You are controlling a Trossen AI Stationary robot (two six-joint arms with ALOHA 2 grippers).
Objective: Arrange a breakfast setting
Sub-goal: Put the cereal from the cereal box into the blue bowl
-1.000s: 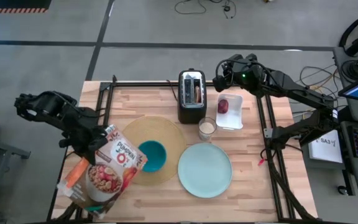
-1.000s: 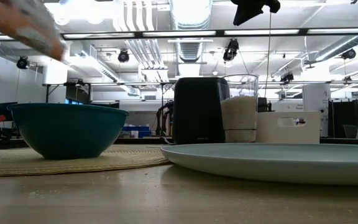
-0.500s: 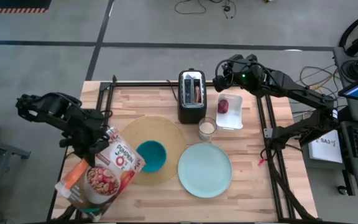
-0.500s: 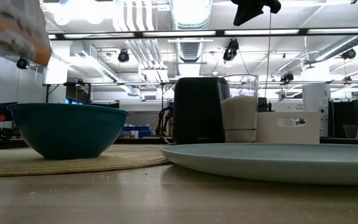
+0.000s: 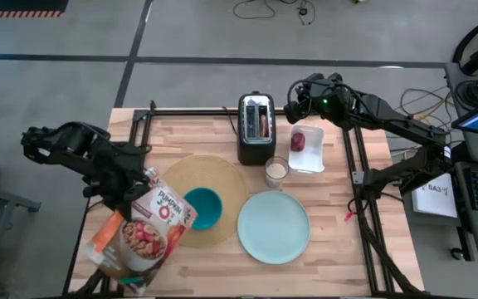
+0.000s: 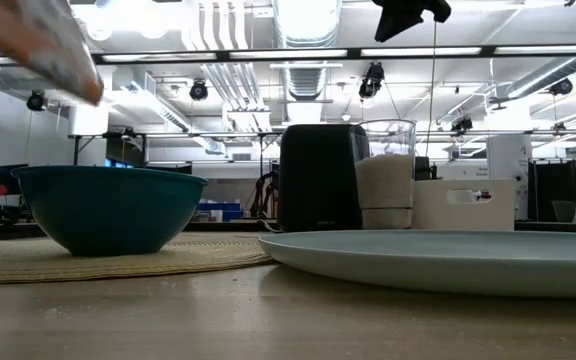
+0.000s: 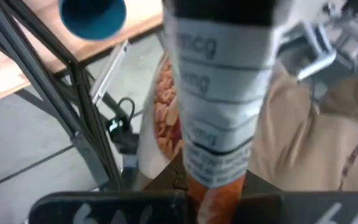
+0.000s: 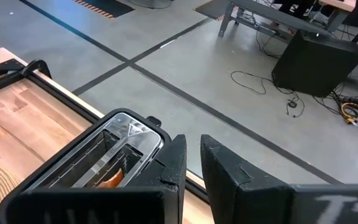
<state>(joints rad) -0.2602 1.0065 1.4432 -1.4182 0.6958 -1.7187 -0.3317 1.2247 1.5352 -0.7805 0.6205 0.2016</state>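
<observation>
My left gripper (image 5: 131, 189) is shut on a cereal bag (image 5: 143, 234), held tilted in the air over the table's near left, just left of the teal bowl (image 5: 202, 208). The bowl stands on the round tan placemat (image 5: 222, 178). The pale-blue plate (image 5: 273, 227) lies to the right of the mat. The bowl shows past the bag. A dark red fruit (image 5: 298, 141) lies in a white tray. My right gripper (image 8: 193, 165) hangs above the toaster (image 5: 256, 127), open by a narrow gap and empty. The spoon is out of view. My left gripper pinches the cereal bag between its two fingers at the orange end of its narrow printed side panel (image 7: 213, 196). The bag stretches away from the fingers, lifted clear of the table and tilted. One corner (image 6: 43, 45) hangs above and left of the bowl.
A glass of milk (image 5: 276, 172) stands between toaster and plate. Something brown sits in a toaster slot (image 8: 112, 178). The white tray (image 5: 307, 149) is at the far right. Black frame rails (image 5: 139, 133) run along the table's left, far and right edges.
My left gripper has rocked the cereal bag: its lower end swung a little toward the table's left edge, then back toward the bowl. The bag stays lifted clear. My right arm has kept still.
</observation>
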